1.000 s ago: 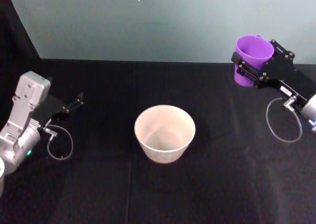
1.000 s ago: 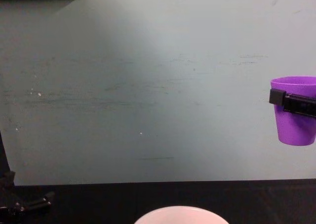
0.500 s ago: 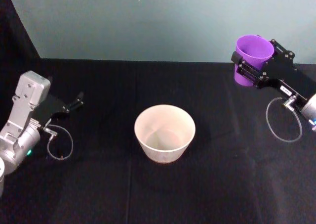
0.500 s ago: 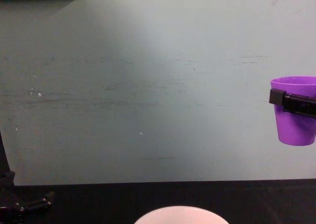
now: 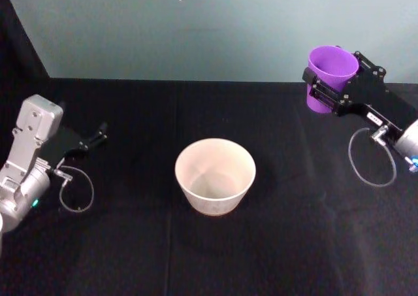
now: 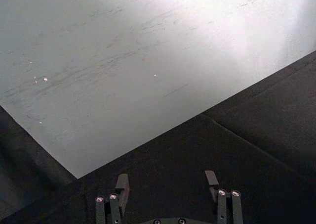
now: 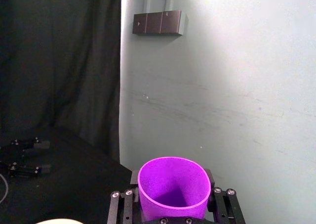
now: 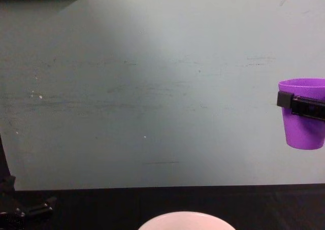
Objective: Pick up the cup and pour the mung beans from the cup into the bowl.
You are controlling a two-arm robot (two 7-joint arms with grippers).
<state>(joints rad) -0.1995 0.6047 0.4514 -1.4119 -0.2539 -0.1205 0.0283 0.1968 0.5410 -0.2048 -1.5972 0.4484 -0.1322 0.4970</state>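
Black cloth covers the table (image 5: 294,244), and a pale teal wall (image 5: 196,28) rises behind it. I take the bowl (image 5: 212,201) as my mark: it stands upright near the middle of the cloth, its wide pale rim facing up.

To the right of the bowl and farther back, well apart from it, my right gripper (image 5: 332,87) pinches the cup (image 5: 333,64) just below its rim, one finger on each side. The cup hangs upright, clear of the cloth and higher than the bowl's rim. From the chest camera I see its base in front of the wall. Its inside looks plain purple from the right wrist camera.

Far left of the bowl, my left gripper (image 5: 98,134) sits low over the cloth, its fingers (image 6: 121,184) spread apart around nothing.
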